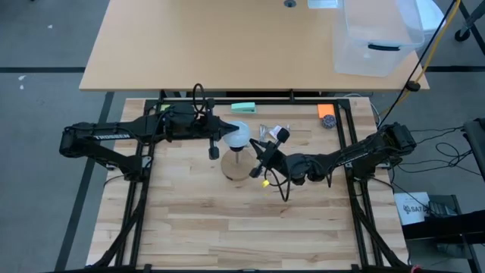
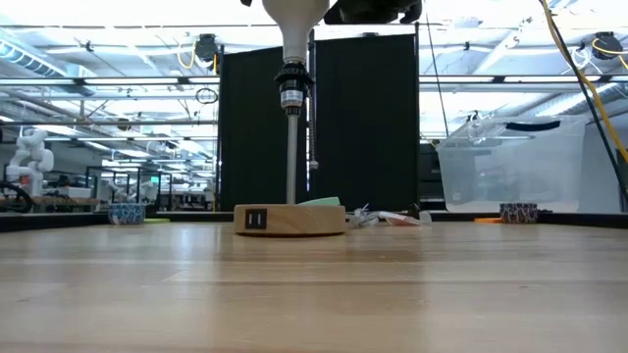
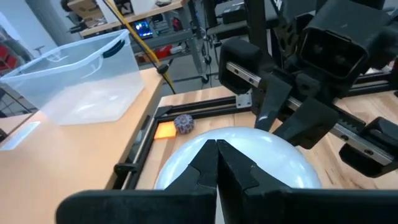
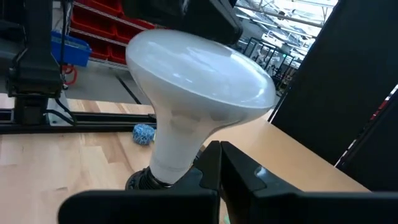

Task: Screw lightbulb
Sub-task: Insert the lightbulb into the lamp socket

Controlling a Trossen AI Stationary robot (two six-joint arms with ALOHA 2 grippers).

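1. Sitting upright in the black socket (image 2: 291,97) atop the wooden lamp base (image 1: 238,169): the lightbulb (image 1: 238,136).
2. Left gripper (image 1: 229,130), fingers together, touching the bulb's globe.
3. Right gripper (image 1: 256,145), fingers together, just beside the bulb's neck.

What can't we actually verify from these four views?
- Thread seating: in the low view the lightbulb globe is cut off by the top edge; the neck-to-socket joint is too small to judge.
- Contact: in the left wrist view the shut left gripper covers its own touch point on the bulb.
- Right gripper: shut beside the neck; touching or apart is unclear.
- Wooden base: its switch label is too small.
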